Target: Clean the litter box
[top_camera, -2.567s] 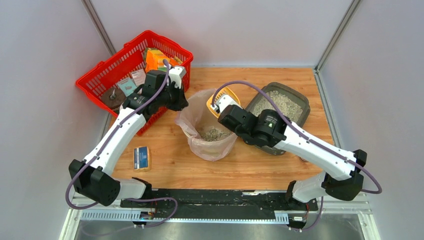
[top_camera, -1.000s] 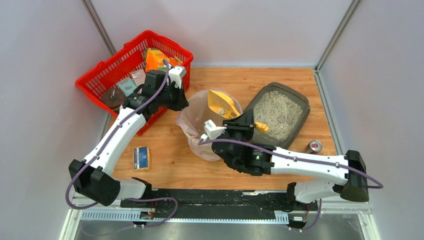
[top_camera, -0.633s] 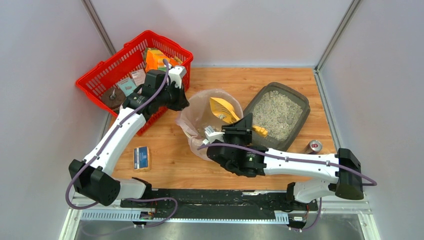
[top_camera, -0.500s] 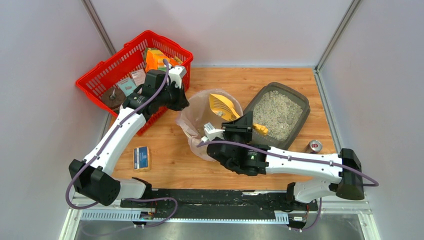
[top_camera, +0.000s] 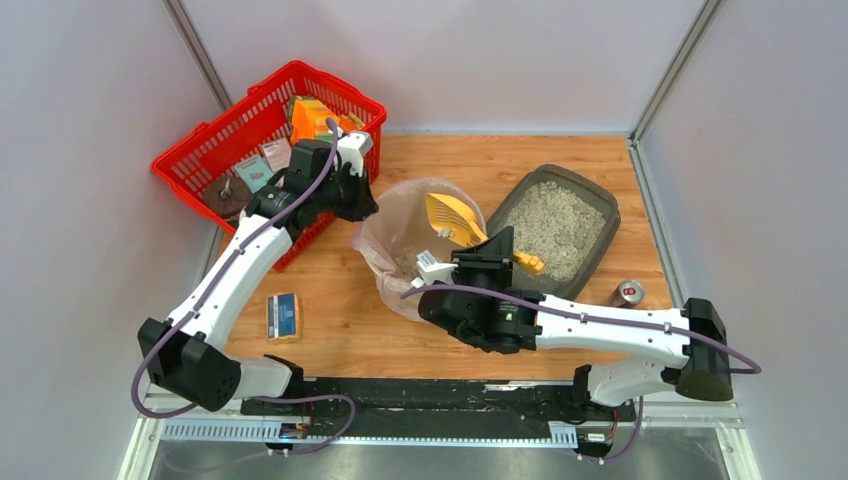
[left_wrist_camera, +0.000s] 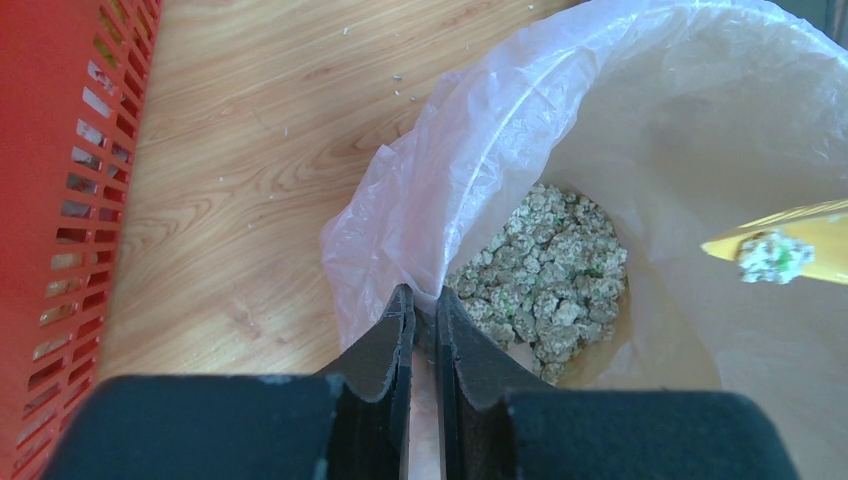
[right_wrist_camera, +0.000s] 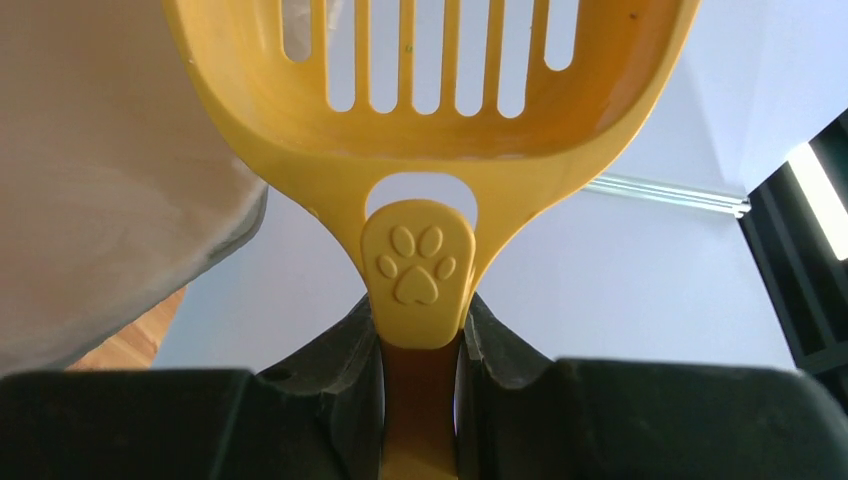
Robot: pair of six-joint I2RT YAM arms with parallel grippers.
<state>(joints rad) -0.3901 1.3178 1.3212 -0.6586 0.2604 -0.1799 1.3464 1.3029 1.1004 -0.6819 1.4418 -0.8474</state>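
Observation:
The litter box (top_camera: 585, 200), a dark grey tray of pale gravelly litter, lies at the back right of the table. My right gripper (top_camera: 500, 252) (right_wrist_camera: 420, 325) is shut on the handle of a yellow slotted scoop (top_camera: 448, 216) (right_wrist_camera: 430, 90). The scoop is tilted over the bagged bin (top_camera: 385, 255). A small clump (left_wrist_camera: 770, 255) clings to the scoop's edge (left_wrist_camera: 800, 232). My left gripper (top_camera: 360, 205) (left_wrist_camera: 420, 300) is shut on the rim of the clear bag liner (left_wrist_camera: 560, 120). Greenish-grey clumps (left_wrist_camera: 545, 275) lie at the bottom of the bag.
A red mesh basket (top_camera: 215, 140) with packets stands at the back left, close to my left arm. A small can (top_camera: 627, 292) sits on the table near the litter box's front corner. A blue and yellow packet (top_camera: 284, 315) lies front left. Walls close in on three sides.
My right gripper has twisted round almost on the spot, turning the scoop with it. Over the last second it only shifted slightly. The left arm has stayed put.

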